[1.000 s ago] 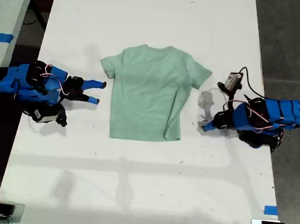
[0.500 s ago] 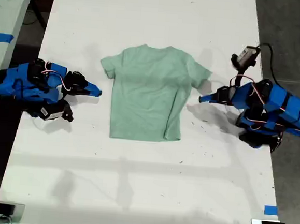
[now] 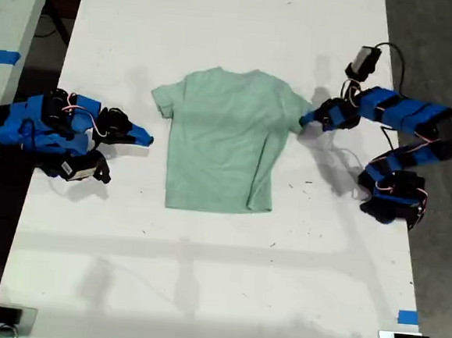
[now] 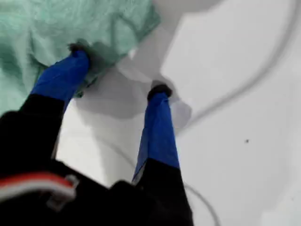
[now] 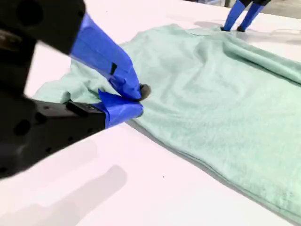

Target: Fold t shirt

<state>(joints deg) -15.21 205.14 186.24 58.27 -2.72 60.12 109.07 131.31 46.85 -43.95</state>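
Flat on the white table lies the t shirt, judged soft, light and limp. At its sleeve on the exterior view's right, my first gripper is spread open, one finger touching the hem. My second gripper, nearly closed, holds nothing.

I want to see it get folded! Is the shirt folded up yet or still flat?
Still flat. The t shirt lies spread on the white table, both sleeves sticking out, and no part is folded over yet.

No readable text, label, brand, number or sign shows in any of the views.
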